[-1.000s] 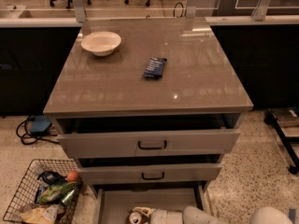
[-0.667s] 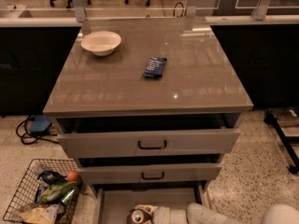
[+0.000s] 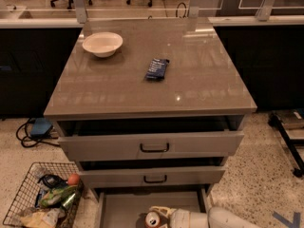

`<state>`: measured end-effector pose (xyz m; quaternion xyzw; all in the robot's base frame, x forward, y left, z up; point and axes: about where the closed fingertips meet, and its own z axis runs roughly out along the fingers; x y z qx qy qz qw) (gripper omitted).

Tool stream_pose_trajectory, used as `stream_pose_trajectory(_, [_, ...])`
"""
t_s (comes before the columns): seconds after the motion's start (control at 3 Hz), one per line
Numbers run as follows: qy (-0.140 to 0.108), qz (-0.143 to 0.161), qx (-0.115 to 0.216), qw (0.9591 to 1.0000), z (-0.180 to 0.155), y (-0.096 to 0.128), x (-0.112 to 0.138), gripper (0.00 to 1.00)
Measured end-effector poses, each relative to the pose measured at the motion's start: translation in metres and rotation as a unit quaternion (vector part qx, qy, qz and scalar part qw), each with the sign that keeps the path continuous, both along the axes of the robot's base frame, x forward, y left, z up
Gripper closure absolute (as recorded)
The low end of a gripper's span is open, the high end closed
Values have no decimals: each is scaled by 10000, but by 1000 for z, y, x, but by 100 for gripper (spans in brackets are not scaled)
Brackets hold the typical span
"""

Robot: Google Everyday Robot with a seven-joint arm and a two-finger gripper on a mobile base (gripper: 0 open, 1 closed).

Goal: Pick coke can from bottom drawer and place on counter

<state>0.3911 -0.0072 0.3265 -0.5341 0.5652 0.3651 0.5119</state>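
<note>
The coke can (image 3: 152,219), red-orange with a silver top, is in the open bottom drawer (image 3: 118,207) at the lower edge of the camera view. My gripper (image 3: 157,214) reaches in from the lower right on a pale arm. Its pale fingers (image 3: 160,209) wrap around the can, which is lifted off the drawer's floor. The counter (image 3: 142,91) is the glossy grey-brown top above the three drawers. The lower part of the can and the drawer's front are cut off by the frame edge.
A white bowl (image 3: 102,43) and a dark blue snack packet (image 3: 156,69) lie on the counter. The two upper drawers (image 3: 152,146) stand slightly open above the gripper. A wire basket (image 3: 42,201) of clutter is on the floor at the left. A black stand (image 3: 287,137) is at the right.
The arm and gripper have shifted a little to the right inside the bottom drawer, and the can has moved right with them.
</note>
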Motion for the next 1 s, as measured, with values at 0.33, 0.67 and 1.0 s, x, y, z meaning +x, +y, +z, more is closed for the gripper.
stream_pose_trajectory(0.33, [-218, -110, 132, 9996, 36, -25, -6, 100])
stream_pose_trajectory(0.67, [-437, -313, 217, 9983, 68, -43, -11, 100])
stream_pose_trajectory(1.0, [-549, -710, 212, 9957, 120, -61, -14, 100])
